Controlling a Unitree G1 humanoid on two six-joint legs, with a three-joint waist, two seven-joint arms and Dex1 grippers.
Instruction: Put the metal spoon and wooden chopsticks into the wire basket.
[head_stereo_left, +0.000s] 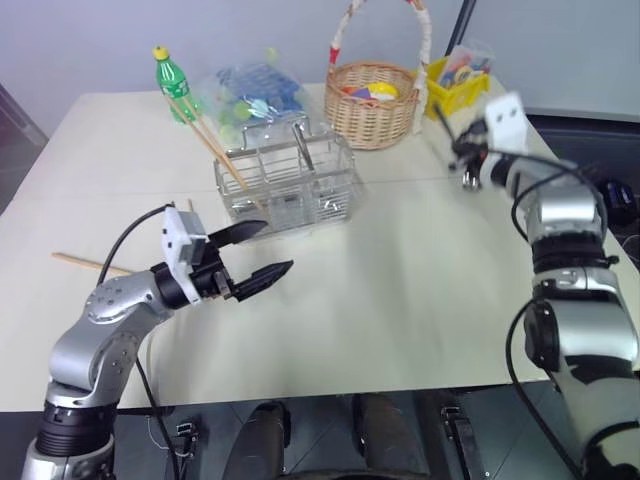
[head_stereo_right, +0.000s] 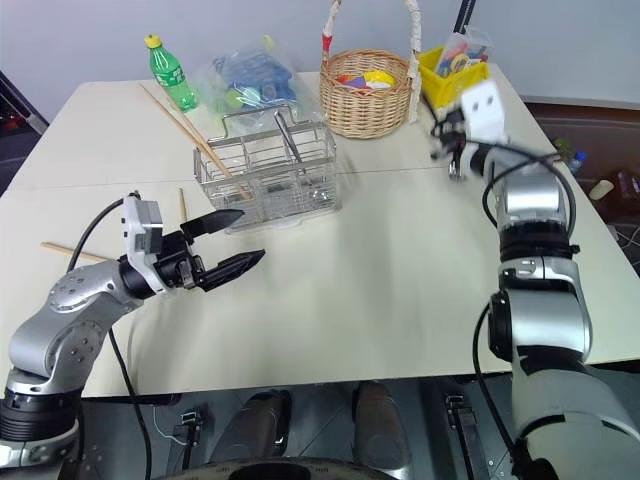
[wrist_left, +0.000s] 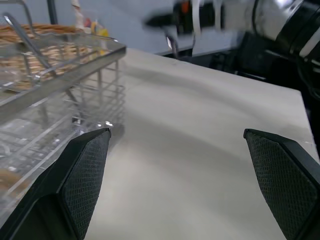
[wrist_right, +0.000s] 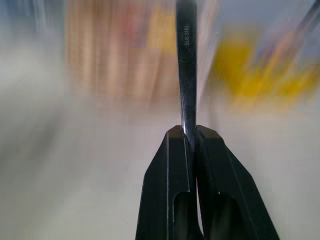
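The wire basket (head_stereo_left: 290, 180) stands at the table's middle rear, with two wooden chopsticks (head_stereo_left: 205, 135) leaning in its left end and sticking out up and to the left. Another chopstick (head_stereo_left: 88, 263) lies flat on the table at the left. My left gripper (head_stereo_left: 277, 248) hovers open and empty just in front of the basket, pointing right. My right gripper (wrist_right: 189, 131) is raised at the far right, near the yellow bin, and is shut on the handle of the metal spoon (wrist_right: 186, 60).
Behind the wire basket are a round wicker basket (head_stereo_left: 372, 100) with a tall handle, a yellow bin (head_stereo_left: 455, 85) of small items, a green bottle (head_stereo_left: 170, 80) and a clear bag (head_stereo_left: 250, 92) of toys. Bare tabletop (head_stereo_left: 400, 290) lies between the arms.
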